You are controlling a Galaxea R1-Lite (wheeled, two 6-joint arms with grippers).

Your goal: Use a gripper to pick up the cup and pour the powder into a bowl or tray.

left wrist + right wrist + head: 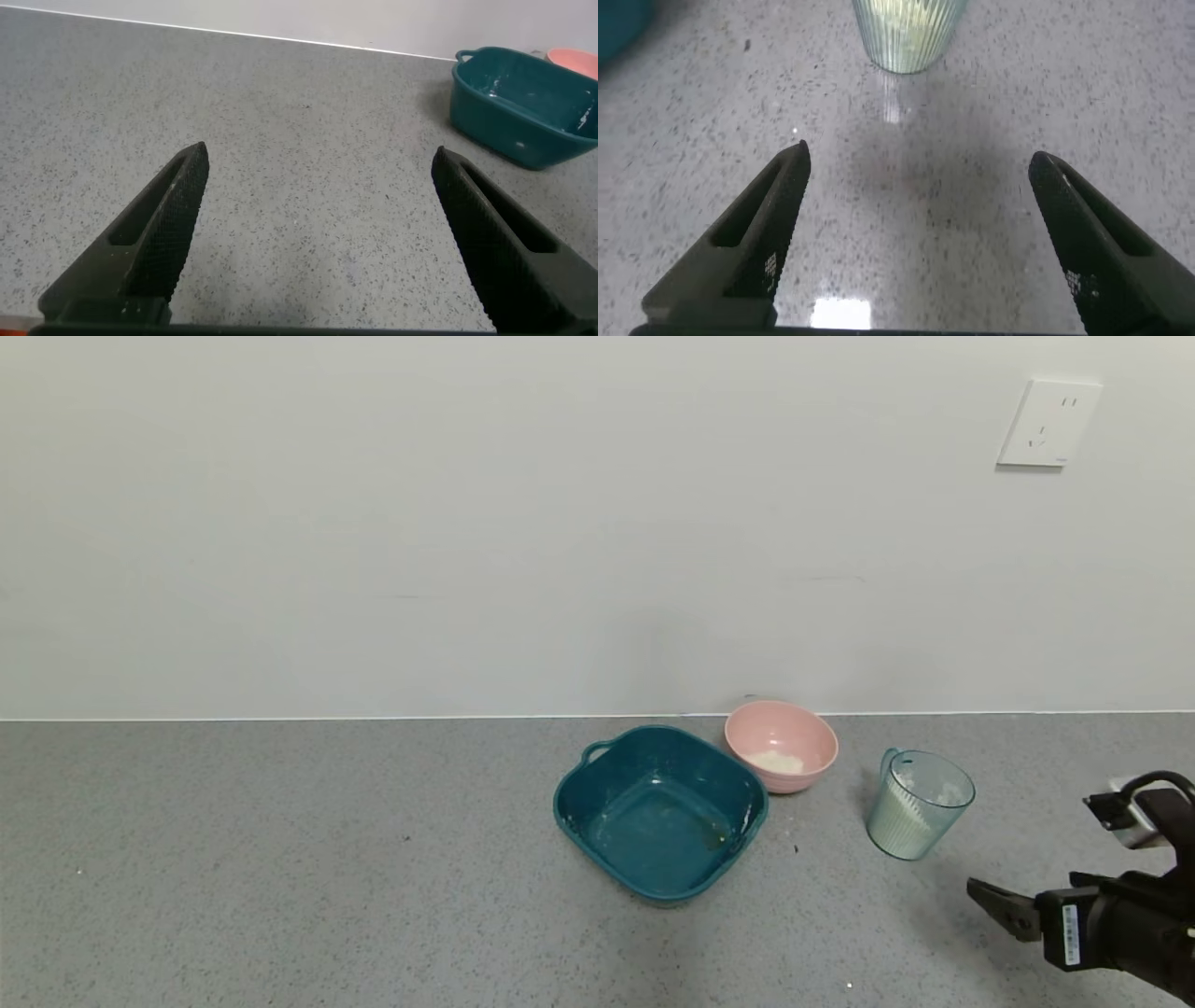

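Note:
The ribbed blue-green cup stands upright on the grey counter, right of the pink bowl, with white powder inside it. The bowl also holds a little white powder. My right gripper is low at the right, a short way in front of the cup and apart from it. In the right wrist view this gripper is open and empty, with the cup's base ahead between the fingers. My left gripper is open and empty over bare counter, out of the head view.
A dark teal tray with handles sits left of the bowl, touching or nearly touching it; it shows in the left wrist view too. The wall runs behind the counter, with a socket high at the right.

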